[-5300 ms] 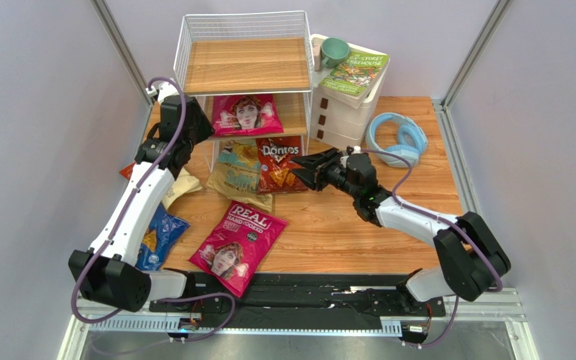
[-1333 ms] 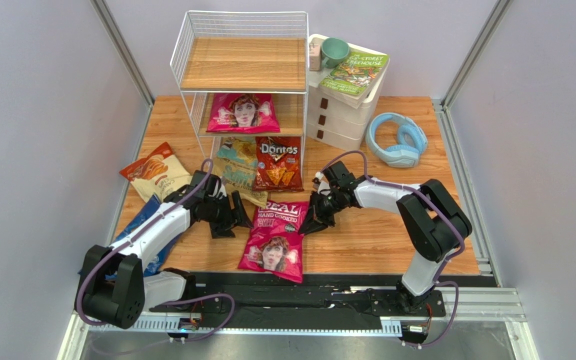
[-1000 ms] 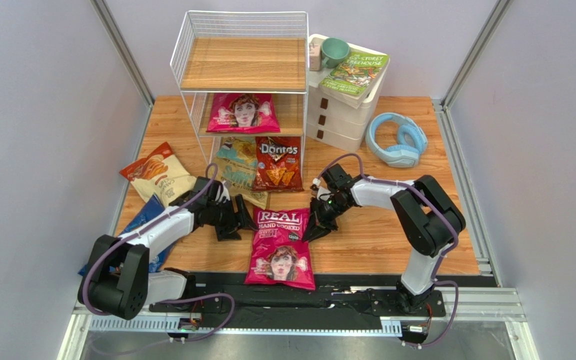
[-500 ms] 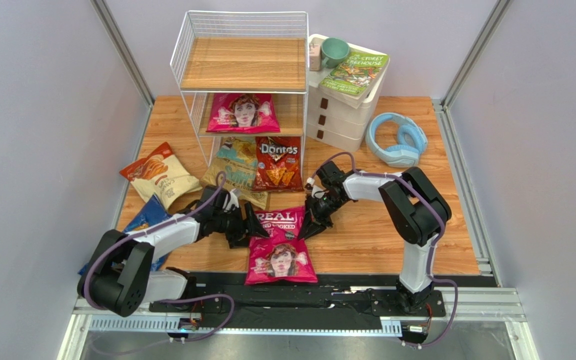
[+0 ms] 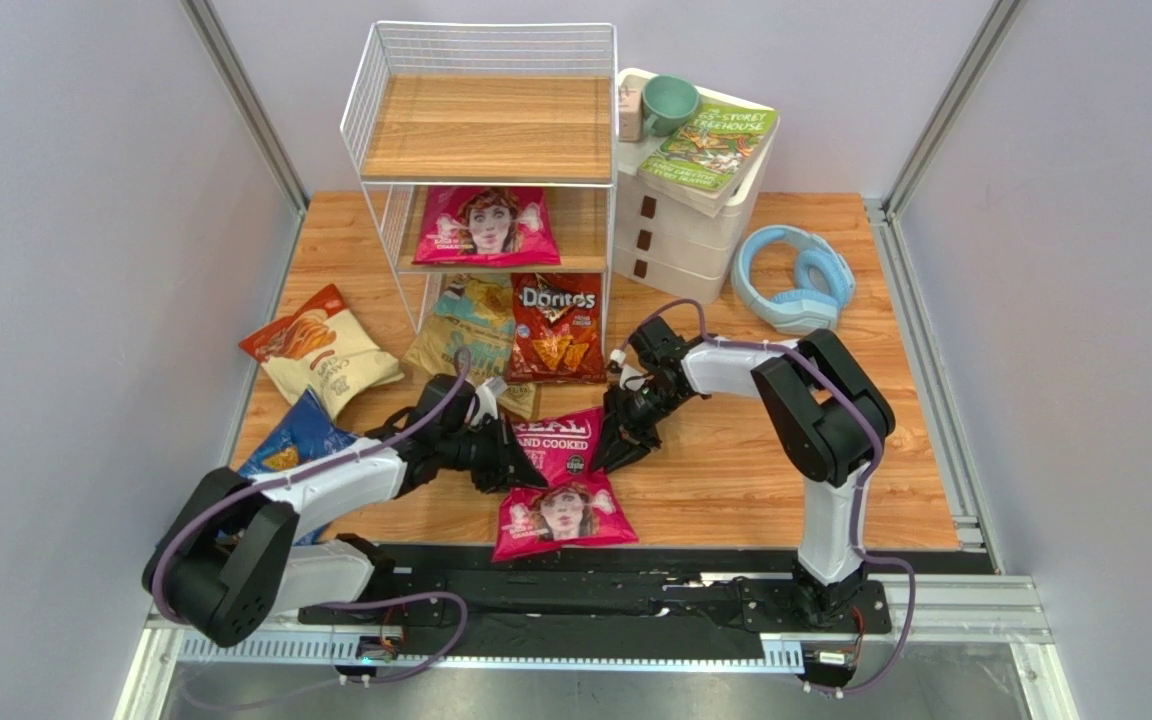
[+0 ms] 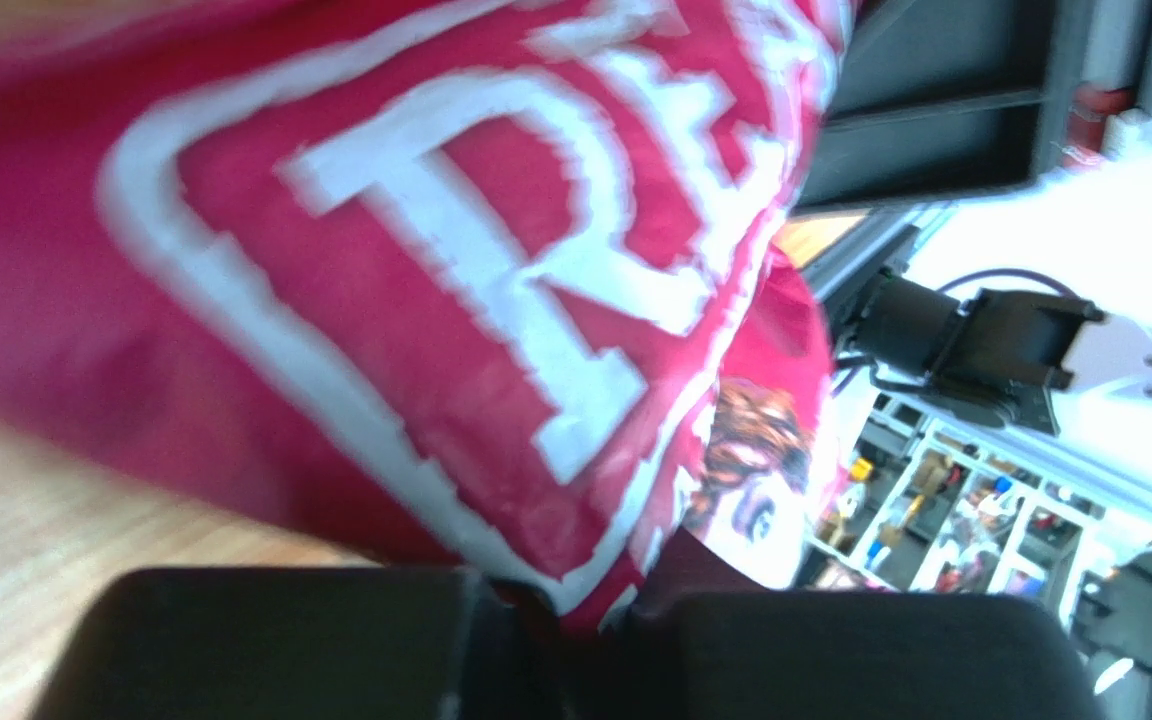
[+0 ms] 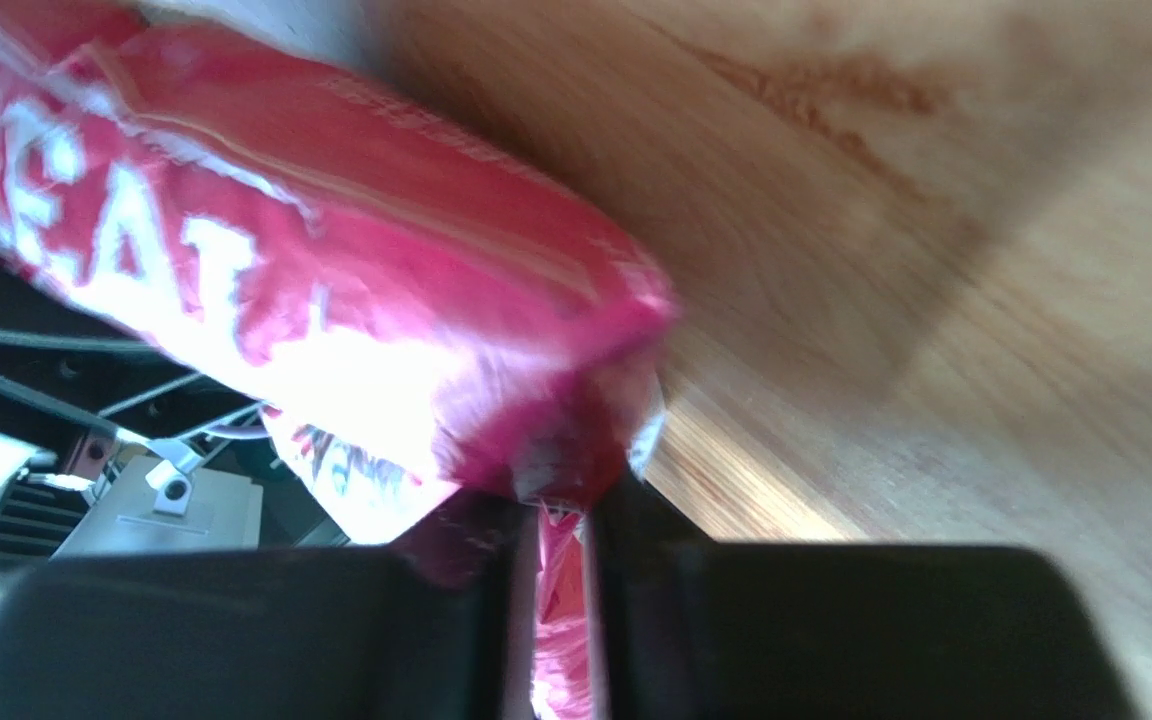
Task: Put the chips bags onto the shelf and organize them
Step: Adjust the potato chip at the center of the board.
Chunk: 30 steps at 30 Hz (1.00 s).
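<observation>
A magenta "REAL" chips bag with a face [image 5: 558, 477] lies near the table's front, its top edge raised. My left gripper [image 5: 519, 450] is shut on its left side; the bag fills the left wrist view [image 6: 432, 285]. My right gripper [image 5: 612, 446] is shut on its right side, whose edge shows pinched in the right wrist view [image 7: 560, 495]. The white wire shelf [image 5: 485, 90] stands at the back. A second magenta bag [image 5: 486, 225] lies on its middle tier. A red Doritos bag [image 5: 557, 326] and a tan-and-teal bag [image 5: 465, 338] sit at its bottom.
An orange-and-cream bag [image 5: 315, 345] and a blue Doritos bag [image 5: 289, 446] lie at the left. A white drawer unit [image 5: 683, 210] with a green book [image 5: 713, 146] and a mug [image 5: 669, 104] stands right of the shelf. Blue headphones [image 5: 793, 279] lie further right.
Both grippers closed in on the magenta bag's sides and took hold. The bag's top edge has lifted and the bag looks shorter than half a second ago.
</observation>
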Each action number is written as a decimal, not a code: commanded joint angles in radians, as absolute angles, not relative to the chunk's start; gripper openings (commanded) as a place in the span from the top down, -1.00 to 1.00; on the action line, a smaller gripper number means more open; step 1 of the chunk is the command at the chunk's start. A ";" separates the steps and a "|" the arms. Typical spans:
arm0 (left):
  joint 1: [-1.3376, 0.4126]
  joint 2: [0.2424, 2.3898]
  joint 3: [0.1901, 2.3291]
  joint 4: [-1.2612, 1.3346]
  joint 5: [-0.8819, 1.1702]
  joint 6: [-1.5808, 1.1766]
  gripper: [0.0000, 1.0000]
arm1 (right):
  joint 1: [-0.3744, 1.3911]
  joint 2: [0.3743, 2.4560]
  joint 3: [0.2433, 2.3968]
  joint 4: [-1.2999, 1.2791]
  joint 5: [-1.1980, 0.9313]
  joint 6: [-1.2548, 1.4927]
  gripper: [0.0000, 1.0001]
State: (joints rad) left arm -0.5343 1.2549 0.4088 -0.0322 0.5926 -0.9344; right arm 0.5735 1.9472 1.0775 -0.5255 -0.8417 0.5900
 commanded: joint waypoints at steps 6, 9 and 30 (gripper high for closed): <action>-0.535 0.933 0.451 -0.199 0.486 -0.922 1.00 | 0.506 1.770 1.051 -0.492 -0.831 0.632 0.28; -0.531 0.827 0.495 -0.294 0.430 -0.911 1.00 | 0.471 1.665 1.014 -0.528 -0.830 0.650 0.22; -0.410 1.138 0.882 -0.318 0.235 -1.230 1.00 | 0.546 1.194 0.764 -0.215 -0.596 1.288 -0.39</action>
